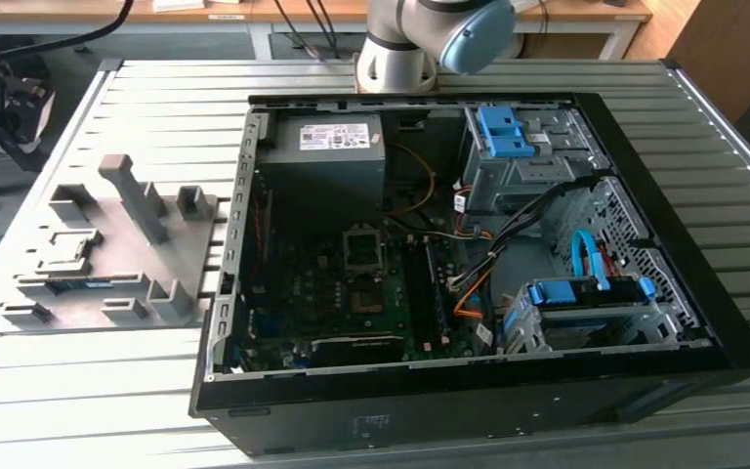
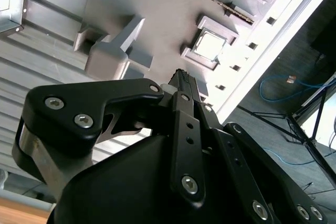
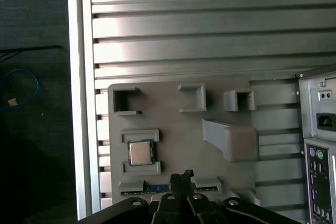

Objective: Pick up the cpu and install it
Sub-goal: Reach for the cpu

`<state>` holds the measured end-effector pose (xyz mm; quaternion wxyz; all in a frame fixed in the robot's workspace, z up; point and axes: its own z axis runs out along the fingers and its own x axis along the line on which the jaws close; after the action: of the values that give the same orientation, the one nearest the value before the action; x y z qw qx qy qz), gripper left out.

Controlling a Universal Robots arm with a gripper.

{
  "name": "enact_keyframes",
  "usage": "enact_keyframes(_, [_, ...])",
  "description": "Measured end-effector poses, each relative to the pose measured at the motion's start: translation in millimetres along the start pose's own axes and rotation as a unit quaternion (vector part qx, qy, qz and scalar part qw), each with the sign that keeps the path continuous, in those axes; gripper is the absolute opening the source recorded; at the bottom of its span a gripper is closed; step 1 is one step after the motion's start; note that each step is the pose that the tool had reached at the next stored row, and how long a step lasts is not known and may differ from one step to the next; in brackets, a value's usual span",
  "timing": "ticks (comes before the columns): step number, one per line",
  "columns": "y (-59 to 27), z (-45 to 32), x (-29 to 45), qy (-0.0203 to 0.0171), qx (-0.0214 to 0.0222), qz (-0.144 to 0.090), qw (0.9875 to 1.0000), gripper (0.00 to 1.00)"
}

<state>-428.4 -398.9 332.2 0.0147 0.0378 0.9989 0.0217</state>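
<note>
- Fingers (image 3: 182,179), matte black and jointed with silver screws, are pressing together at their tips in both wrist views (image 2: 184,85), gripping nothing.
- They are hovering above the grey fixture plate (image 3: 178,135), near the cpu (image 3: 140,153) but clear of it.
- The cpu (image 2: 209,46), a small flat square with a dull silver top, is lying in a raised square nest on that plate, well apart from the computer case (image 1: 479,420).
- The plate (image 1: 187,249), moulded with blocky pockets and a slanted wedge, is resting on the ribbed metal surface (image 1: 102,391) at the exterior view's left.
- The exterior view is showing the open black case from above, with its dark socket (image 1: 364,249) on the green board and a blue drive bracket (image 1: 506,132); the first wrist view is catching the case's rear ports (image 3: 317,156) instead.
- A blue cable (image 2: 283,85) is lying on the floor in both wrist views.
</note>
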Motion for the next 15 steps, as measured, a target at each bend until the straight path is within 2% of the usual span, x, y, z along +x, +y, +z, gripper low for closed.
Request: enact_keyframes(15, [-2.3,26.7,15.7,0.0000,0.0000,0.000,1.0000,0.10])
